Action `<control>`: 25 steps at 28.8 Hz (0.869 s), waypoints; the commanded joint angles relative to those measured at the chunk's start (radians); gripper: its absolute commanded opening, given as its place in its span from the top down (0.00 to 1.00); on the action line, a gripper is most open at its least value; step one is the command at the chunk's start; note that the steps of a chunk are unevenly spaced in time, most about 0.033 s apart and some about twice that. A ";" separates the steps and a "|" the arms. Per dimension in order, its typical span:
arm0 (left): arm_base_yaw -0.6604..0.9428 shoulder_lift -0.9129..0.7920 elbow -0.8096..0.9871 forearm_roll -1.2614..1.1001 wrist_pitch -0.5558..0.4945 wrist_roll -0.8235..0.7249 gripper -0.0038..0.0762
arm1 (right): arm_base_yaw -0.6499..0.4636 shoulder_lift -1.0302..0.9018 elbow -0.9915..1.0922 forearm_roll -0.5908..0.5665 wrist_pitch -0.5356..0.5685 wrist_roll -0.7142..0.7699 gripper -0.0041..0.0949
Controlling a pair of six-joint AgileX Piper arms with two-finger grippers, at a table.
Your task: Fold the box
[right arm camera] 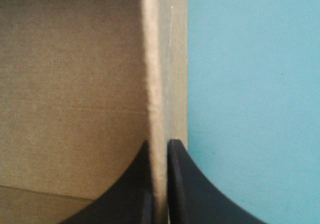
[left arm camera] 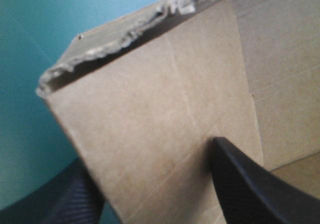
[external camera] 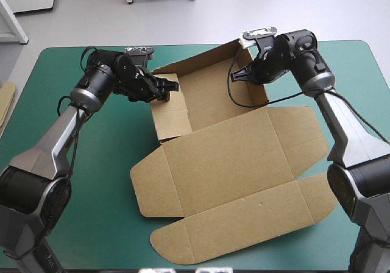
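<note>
The brown box (external camera: 231, 157) lies mid-table, its far tray walls raised and its lid and flaps flat toward the front. My left gripper (external camera: 166, 89) is at the tray's left wall. In the left wrist view its black fingers (left arm camera: 240, 184) stand wide apart, one on each side of that wall (left arm camera: 150, 99), so the left gripper (left arm camera: 150, 159) is open. My right gripper (external camera: 239, 75) is at the tray's right wall. In the right wrist view the right gripper (right arm camera: 159, 143) is all but shut, with the wall's thin edge (right arm camera: 155, 84) pinched between its fingers.
Teal-green cover (external camera: 79, 212) lies bare to the left and front left of the box, and to its right (right arm camera: 250, 84). An edge of more brown board (external camera: 6, 99) shows at the table's left edge. The front flap reaches near the table's front edge.
</note>
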 commanded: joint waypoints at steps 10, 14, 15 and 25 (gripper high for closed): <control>-0.006 -0.049 -0.032 -0.090 -0.058 -0.009 0.71 | -0.002 -0.088 -0.031 0.092 -0.094 0.008 0.96; -0.006 -0.051 -0.032 -0.105 -0.088 0.000 0.96 | -0.002 -0.088 -0.031 0.089 -0.084 0.006 0.96; -0.006 -0.053 -0.032 -0.105 -0.097 0.000 0.96 | -0.002 -0.088 -0.031 0.087 -0.078 0.006 0.96; -0.006 -0.069 -0.133 -0.073 -0.148 0.002 0.96 | -0.002 -0.068 -0.029 0.063 0.041 0.002 0.96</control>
